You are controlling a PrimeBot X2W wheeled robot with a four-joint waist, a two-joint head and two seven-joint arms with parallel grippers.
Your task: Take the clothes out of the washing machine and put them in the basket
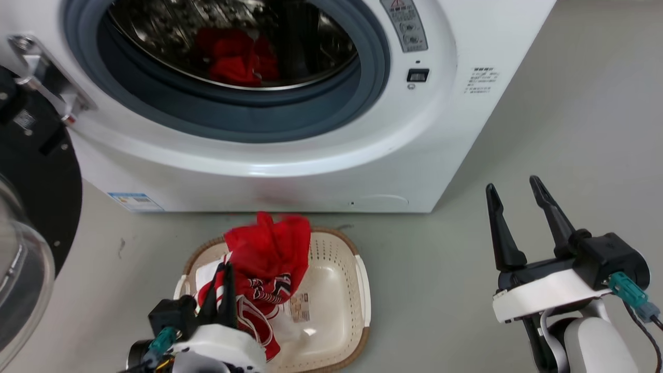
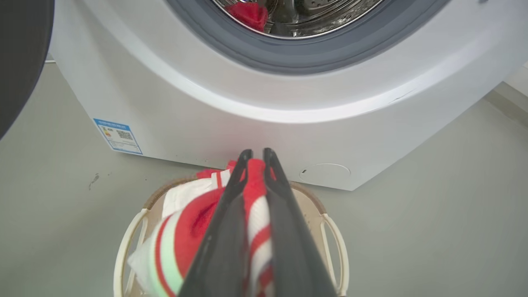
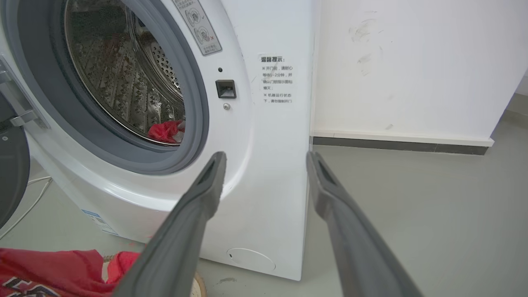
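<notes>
The white washing machine (image 1: pixel 321 155) stands open ahead, and red clothes (image 1: pixel 235 59) lie in its steel drum, also seen as a red bundle (image 3: pixel 165 131) in the right wrist view. On the floor in front sits the cream basket (image 1: pixel 336 290). My left gripper (image 1: pixel 224 269) hangs over the basket's left half, shut on a red and white garment (image 1: pixel 269 254) that drapes down into it. In the left wrist view the striped cloth (image 2: pixel 255 206) is pinched between the fingers (image 2: pixel 231 198). My right gripper (image 1: pixel 515 189) is open and holds nothing, to the right of the basket.
The round black-rimmed glass door (image 1: pixel 31 217) swings open at the far left, close to my left arm. Grey floor (image 1: pixel 570 129) stretches to the right of the machine. A white wall with a dark skirting (image 3: pixel 396 142) stands behind.
</notes>
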